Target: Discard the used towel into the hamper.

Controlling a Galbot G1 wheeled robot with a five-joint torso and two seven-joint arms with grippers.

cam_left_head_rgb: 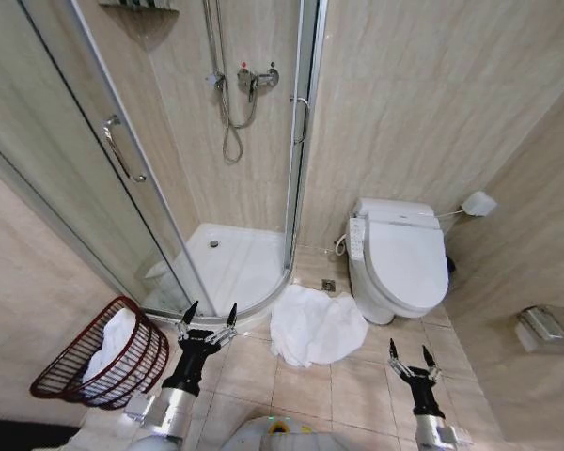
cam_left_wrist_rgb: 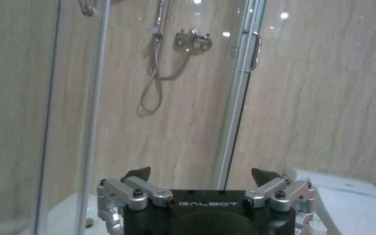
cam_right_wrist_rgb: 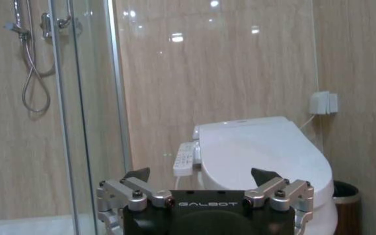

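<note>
A crumpled white towel (cam_left_head_rgb: 315, 325) lies on the tiled floor between the shower's curved edge and the toilet. The hamper (cam_left_head_rgb: 64, 365), a dark reddish-brown openwork basket, leans tilted against the left wall with white cloth (cam_left_head_rgb: 113, 349) inside it. My left gripper (cam_left_head_rgb: 207, 318) is open and held up just right of the hamper and left of the towel, holding nothing. My right gripper (cam_left_head_rgb: 410, 355) is open too, empty, to the right of the towel in front of the toilet. In the left wrist view my left gripper (cam_left_wrist_rgb: 201, 172) faces the shower; in the right wrist view my right gripper (cam_right_wrist_rgb: 201, 172) faces the toilet.
A glass shower enclosure (cam_left_head_rgb: 160, 188) with a white tray (cam_left_head_rgb: 240, 263) fills the left back. A white toilet (cam_left_head_rgb: 402, 263) stands at the right, with a small dark bin (cam_right_wrist_rgb: 346, 208) beside it. A paper dispenser (cam_left_head_rgb: 548, 326) hangs on the right wall.
</note>
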